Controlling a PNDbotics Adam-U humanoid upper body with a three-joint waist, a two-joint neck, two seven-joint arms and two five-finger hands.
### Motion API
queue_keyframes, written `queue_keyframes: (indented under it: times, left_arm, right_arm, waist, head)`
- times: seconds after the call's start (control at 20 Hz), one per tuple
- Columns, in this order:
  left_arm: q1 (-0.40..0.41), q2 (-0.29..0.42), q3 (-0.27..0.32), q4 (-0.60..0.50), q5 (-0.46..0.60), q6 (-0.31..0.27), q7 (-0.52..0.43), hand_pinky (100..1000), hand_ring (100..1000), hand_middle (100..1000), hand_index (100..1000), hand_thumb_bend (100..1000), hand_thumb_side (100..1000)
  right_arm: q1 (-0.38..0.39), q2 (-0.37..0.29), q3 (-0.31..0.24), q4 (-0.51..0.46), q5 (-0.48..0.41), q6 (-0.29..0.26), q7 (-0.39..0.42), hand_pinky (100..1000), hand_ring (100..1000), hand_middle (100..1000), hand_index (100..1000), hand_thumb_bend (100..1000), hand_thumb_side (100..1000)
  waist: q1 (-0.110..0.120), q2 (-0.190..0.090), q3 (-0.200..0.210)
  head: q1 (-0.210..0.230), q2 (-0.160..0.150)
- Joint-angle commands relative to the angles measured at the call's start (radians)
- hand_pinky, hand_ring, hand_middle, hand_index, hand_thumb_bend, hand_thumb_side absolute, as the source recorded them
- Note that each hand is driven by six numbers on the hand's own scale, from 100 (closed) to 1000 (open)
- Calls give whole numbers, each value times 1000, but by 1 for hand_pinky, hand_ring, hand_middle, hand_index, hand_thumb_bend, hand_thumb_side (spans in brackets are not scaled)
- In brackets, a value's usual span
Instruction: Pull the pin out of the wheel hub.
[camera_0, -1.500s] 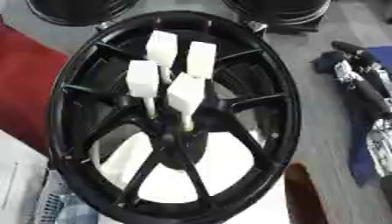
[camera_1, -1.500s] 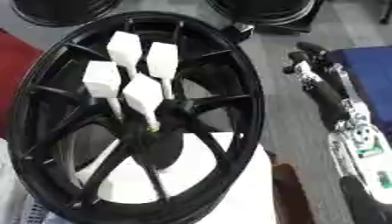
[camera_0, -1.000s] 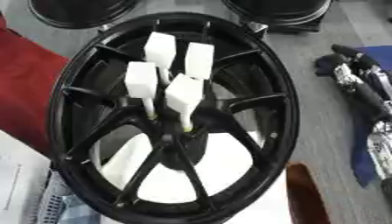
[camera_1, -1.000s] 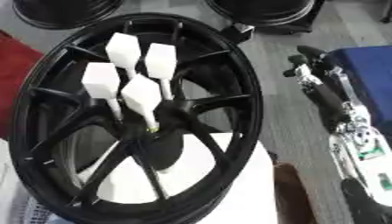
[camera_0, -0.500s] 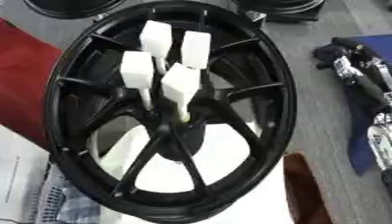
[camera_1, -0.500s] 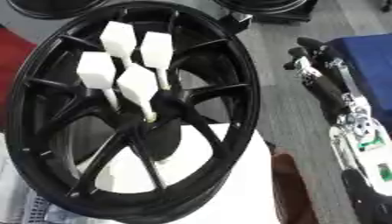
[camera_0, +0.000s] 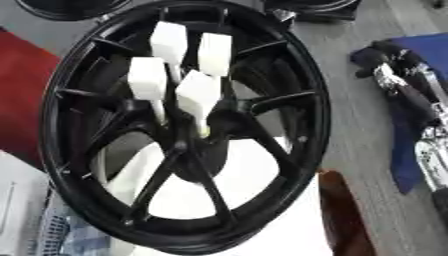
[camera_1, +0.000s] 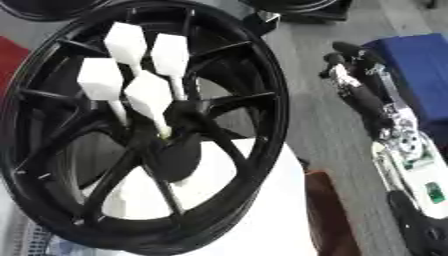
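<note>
Black wheel hub (camera_0: 289, 75) stood tilted at centre; four white-headed pins (camera_0: 198, 93) seated around hub centre. Right hand (camera_1: 363, 95) seen at right, well apart from pins; finger state cannot be told.

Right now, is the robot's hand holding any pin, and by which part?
Nothing is held. The right hand is beside the wheel, apart from the white pins.

Both eyes look steeply down from the robot's head, close above the black wheel (camera_0: 184, 125); the right eye sits slightly further right, taking in more of the right arm (camera_1: 385, 120); both share the wheel and its white pins (camera_1: 149, 95).
</note>
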Motion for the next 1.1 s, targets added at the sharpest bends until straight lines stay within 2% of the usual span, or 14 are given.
queue_keyframes:
  times: [0.05,0.15,0.3,0.7,1.1]
  left_arm:
    - [-74,15,-32,25,-33,-21,-142,794,727,689,805,386,614]
    - [-123,-8,-63,45,-23,-29,-189,794,727,688,804,385,616]
    - [-197,-55,-125,81,1,-32,-210,790,722,682,801,381,621]
    - [-393,-229,-277,225,10,22,-213,784,717,676,795,387,627]
    - [-482,-333,-345,313,0,37,-213,782,715,672,793,388,635]
  right_arm:
    - [1,-31,-10,-23,14,2,-3,933,655,711,827,100,410]
    - [4,-33,-9,-23,15,3,-3,932,655,711,827,100,411]
    - [6,-35,-7,-21,16,4,-1,932,655,711,826,100,412]
    - [8,-37,-2,-15,10,4,7,932,655,711,827,100,411]
    - [9,-39,0,-10,7,4,10,933,655,711,827,100,412]
  waist:
    - [3,-27,2]
    - [6,-29,3]
    - [9,-33,6]
    - [10,-51,9]
    - [16,-58,9]
  head:
    - [-11,1]
    - [-14,-1]
    - [-19,-3]
    - [3,-14]
    - [13,-14]
